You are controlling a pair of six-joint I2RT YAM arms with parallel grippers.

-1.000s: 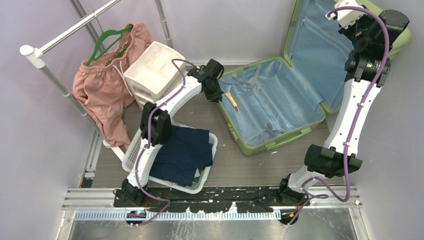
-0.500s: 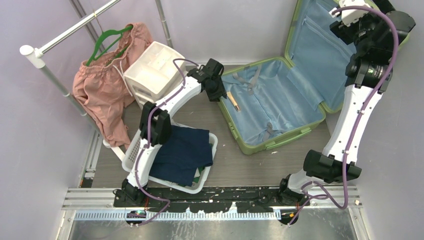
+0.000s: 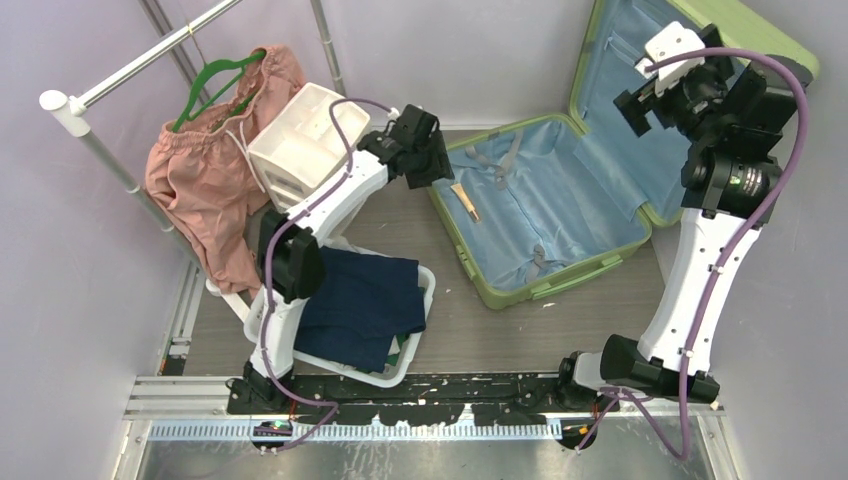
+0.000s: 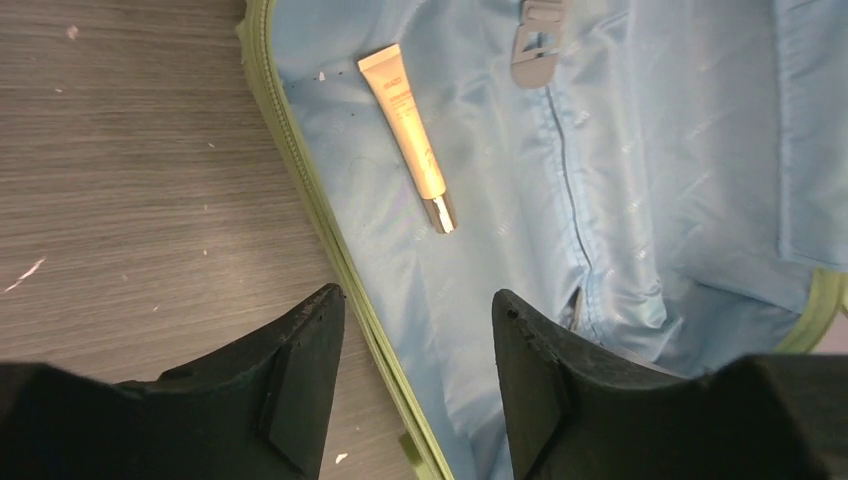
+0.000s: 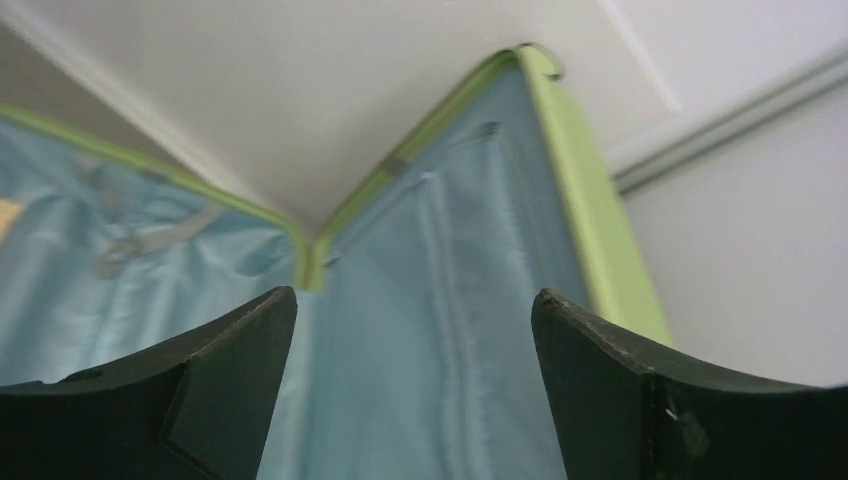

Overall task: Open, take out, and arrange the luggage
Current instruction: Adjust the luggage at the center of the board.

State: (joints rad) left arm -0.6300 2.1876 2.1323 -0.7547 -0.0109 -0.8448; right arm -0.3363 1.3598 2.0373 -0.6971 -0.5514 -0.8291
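The light-green luggage (image 3: 545, 215) lies open on the floor, its blue-lined lid (image 3: 625, 120) standing up against the back wall. A cream tube (image 3: 463, 202) rests on the lining near the left rim, also clear in the left wrist view as the tube (image 4: 412, 135). My left gripper (image 3: 428, 158) hovers open just over that rim, the green edge (image 4: 300, 175) running below and between its fingers (image 4: 310, 370). My right gripper (image 3: 632, 106) is open in front of the lid, facing the lining's zip pocket (image 5: 440, 260). Neither holds anything.
A white perforated basket (image 3: 428, 292) with dark navy clothing sits by the left arm's base. A white drawer unit (image 3: 300, 140) stands behind it. Pink shorts (image 3: 205, 175) hang on a green hanger from a metal rail (image 3: 130, 75) at the left.
Both grippers went from shut to open. The right gripper came off the lid's top edge and moved left and down in front of the lining. The left gripper lifted slightly at the rim.
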